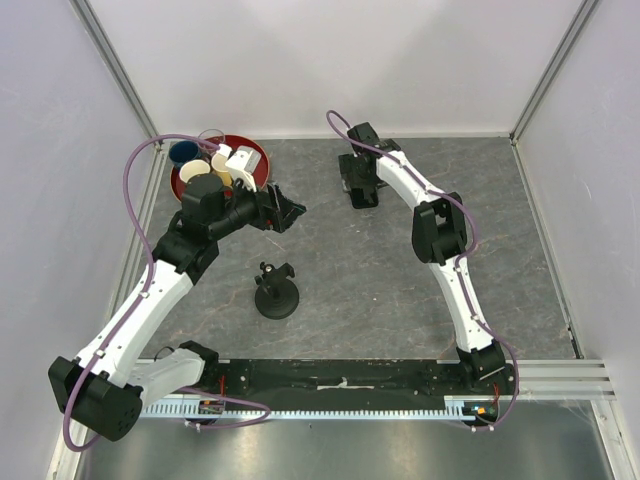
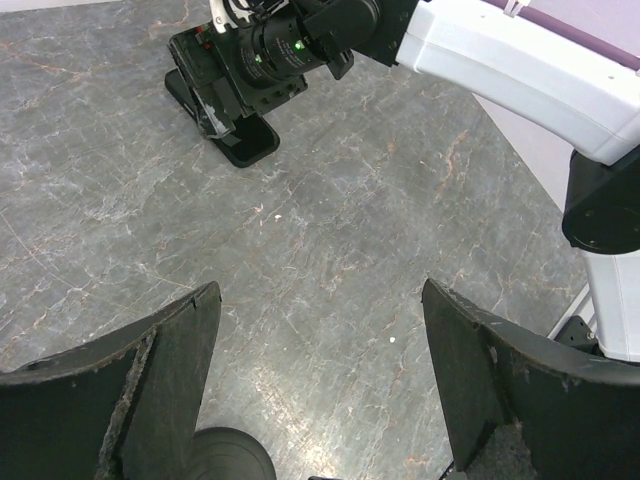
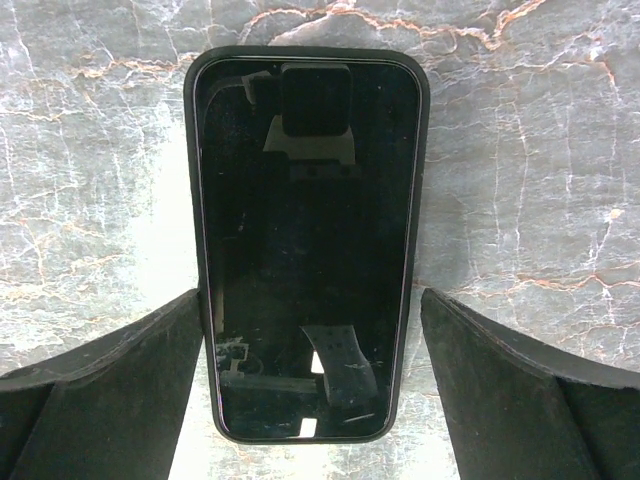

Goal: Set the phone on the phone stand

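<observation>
The phone (image 3: 305, 240) is a black smartphone lying flat, screen up, on the grey table at the back. My right gripper (image 3: 310, 295) is open and hangs low over its near end, one finger on each long side. The left finger sits at the phone's edge and the right finger stands a little apart. In the top view the right gripper (image 1: 360, 192) hides most of the phone. The phone stand (image 1: 277, 292) stands upright mid-table. My left gripper (image 1: 290, 212) is open and empty, behind and above the stand. A rounded part of the stand (image 2: 232, 458) shows by its left finger.
A red bowl (image 1: 255, 152) with several cups sits at the back left, just behind my left arm. White walls close off the table's left, back and right sides. The right arm (image 2: 520, 60) reaches across the left wrist view.
</observation>
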`<action>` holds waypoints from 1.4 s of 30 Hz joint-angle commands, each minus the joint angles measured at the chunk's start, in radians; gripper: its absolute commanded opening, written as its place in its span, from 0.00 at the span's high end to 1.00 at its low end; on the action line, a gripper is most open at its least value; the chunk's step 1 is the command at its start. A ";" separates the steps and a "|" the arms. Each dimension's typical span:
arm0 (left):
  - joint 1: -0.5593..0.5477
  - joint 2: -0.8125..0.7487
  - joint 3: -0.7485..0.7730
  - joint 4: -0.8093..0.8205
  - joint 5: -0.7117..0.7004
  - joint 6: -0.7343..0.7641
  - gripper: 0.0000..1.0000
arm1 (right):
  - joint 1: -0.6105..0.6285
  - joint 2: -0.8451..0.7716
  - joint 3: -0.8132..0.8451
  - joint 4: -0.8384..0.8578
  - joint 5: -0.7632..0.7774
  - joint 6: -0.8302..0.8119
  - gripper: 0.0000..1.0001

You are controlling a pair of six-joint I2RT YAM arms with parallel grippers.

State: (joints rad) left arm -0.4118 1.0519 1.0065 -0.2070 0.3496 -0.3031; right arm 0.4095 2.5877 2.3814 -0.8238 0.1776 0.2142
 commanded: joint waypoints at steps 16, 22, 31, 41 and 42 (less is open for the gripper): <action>0.004 0.010 -0.003 0.043 0.032 -0.027 0.13 | 0.006 0.046 0.079 -0.158 -0.001 -0.006 0.05; 0.004 0.011 -0.005 0.041 0.032 -0.027 0.13 | 0.017 0.058 0.101 -0.147 0.023 -0.018 0.13; 0.004 0.010 -0.005 0.043 0.034 -0.027 0.13 | 0.018 0.057 0.105 -0.124 0.017 -0.021 0.56; 0.004 0.007 -0.005 0.041 0.034 -0.027 0.13 | 0.020 -0.132 -0.147 0.098 0.016 -0.056 1.00; 0.004 0.007 -0.005 0.041 0.034 -0.027 0.13 | 0.020 -0.165 -0.171 0.141 0.016 -0.059 1.00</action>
State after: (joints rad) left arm -0.4118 1.0649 1.0008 -0.2066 0.3511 -0.3096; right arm 0.4217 2.5462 2.3093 -0.8036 0.1818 0.1883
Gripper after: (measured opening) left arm 0.874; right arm 0.782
